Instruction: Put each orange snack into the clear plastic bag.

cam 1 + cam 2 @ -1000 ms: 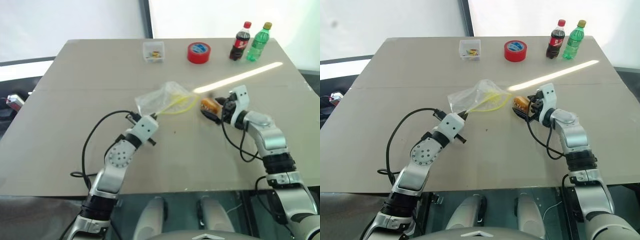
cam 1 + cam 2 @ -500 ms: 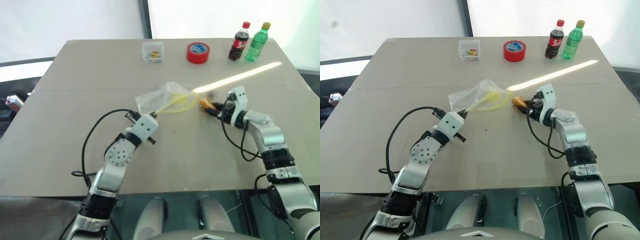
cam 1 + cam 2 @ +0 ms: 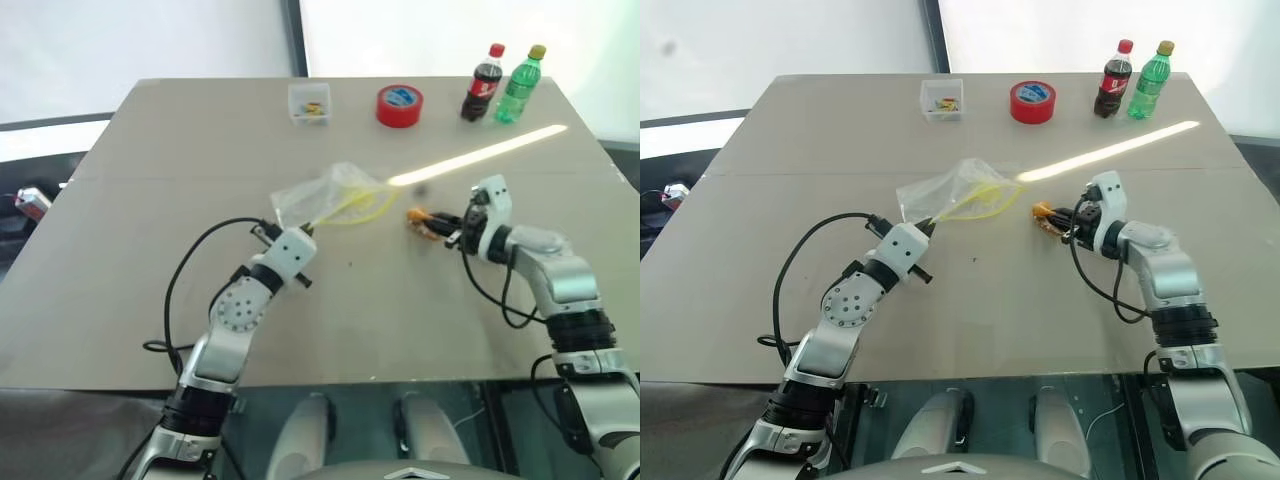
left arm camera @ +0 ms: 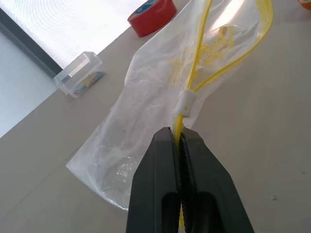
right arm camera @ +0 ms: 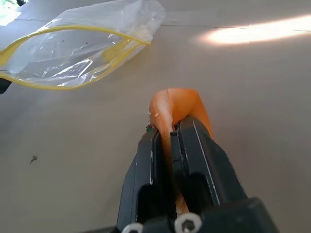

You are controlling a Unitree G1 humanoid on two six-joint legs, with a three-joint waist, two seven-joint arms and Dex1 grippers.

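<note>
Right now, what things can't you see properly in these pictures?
- Orange snack: squashed between the right hand's fingers in the right wrist view, which hide its lower part.
- Clear square tub: its small bits are too tiny in the eye views.
- Clear plastic bag: its mouth is cut off by the left wrist view's edge.

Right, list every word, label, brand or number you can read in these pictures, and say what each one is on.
No text can be quoted; none is legible.
Dark cola bottle with red cap and red label: label too small to read.
Green plastic bottle with yellow cap: label too small to read.
Red tape roll with blue inner label: print blurred.
Small clear square tub: coloured bits inside, no readable text.
Clear plastic bag with yellow zip strip: no print visible.
</note>
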